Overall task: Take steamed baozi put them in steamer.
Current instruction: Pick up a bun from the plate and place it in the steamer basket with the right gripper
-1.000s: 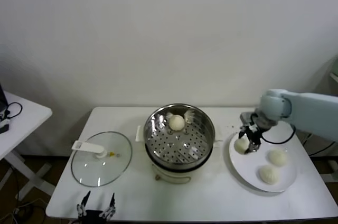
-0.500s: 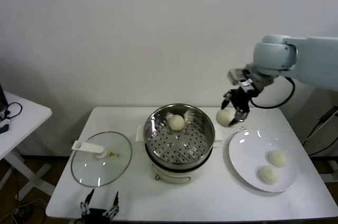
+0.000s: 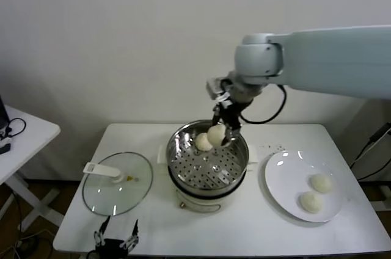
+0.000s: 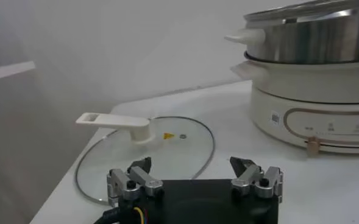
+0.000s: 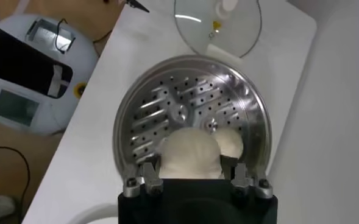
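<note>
Right claw [image 3: 223, 129] pinches smooth domed baozi [image 3: 216, 134] above perforated steel steamer [image 3: 208, 164].

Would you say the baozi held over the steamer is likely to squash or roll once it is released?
The baozi in the right gripper looks soft, so firm squeezing would probably dent it. Its domed shape may let it roll slightly on the steamer floor toward the other bun.

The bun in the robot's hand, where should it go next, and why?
Probably further left and down, then let go. The right gripper holds a bun above the steamer, beside a bun already inside. The holed floor in front looks free. The left gripper waits open near the glass lid.
</note>
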Controlling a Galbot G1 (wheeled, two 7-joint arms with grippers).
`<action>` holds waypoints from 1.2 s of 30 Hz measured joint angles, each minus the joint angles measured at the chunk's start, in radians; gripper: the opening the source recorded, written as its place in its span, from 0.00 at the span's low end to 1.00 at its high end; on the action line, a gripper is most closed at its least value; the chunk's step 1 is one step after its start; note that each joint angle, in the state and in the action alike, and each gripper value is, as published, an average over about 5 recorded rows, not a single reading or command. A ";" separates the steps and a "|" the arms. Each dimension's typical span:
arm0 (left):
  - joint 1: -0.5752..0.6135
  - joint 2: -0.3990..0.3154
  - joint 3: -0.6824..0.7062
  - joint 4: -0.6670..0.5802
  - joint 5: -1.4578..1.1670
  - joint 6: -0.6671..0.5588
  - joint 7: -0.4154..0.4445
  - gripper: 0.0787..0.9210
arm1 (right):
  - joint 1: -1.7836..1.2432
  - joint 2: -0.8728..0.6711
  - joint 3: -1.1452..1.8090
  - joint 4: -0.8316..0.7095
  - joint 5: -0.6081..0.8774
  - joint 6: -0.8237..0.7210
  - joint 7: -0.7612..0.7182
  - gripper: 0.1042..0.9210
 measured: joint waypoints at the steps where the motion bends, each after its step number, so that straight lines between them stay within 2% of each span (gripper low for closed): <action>1: -0.001 0.000 0.000 0.001 0.000 0.000 0.000 0.88 | -0.019 0.015 0.006 -0.007 -0.005 -0.008 0.010 0.68; 14: -0.011 0.000 -0.019 0.026 -0.004 -0.002 0.000 0.88 | -0.246 0.153 0.073 -0.159 -0.115 -0.061 0.086 0.68; 31: -0.025 -0.005 -0.030 0.040 -0.006 0.005 0.005 0.88 | -0.403 0.204 0.115 -0.267 -0.194 -0.077 0.112 0.68; 34: -0.022 -0.005 -0.032 0.039 -0.006 0.005 0.005 0.88 | -0.415 0.206 0.120 -0.275 -0.197 -0.077 0.116 0.70; 36: -0.019 -0.006 -0.033 0.037 -0.006 0.005 0.005 0.88 | -0.419 0.206 0.124 -0.277 -0.198 -0.077 0.119 0.75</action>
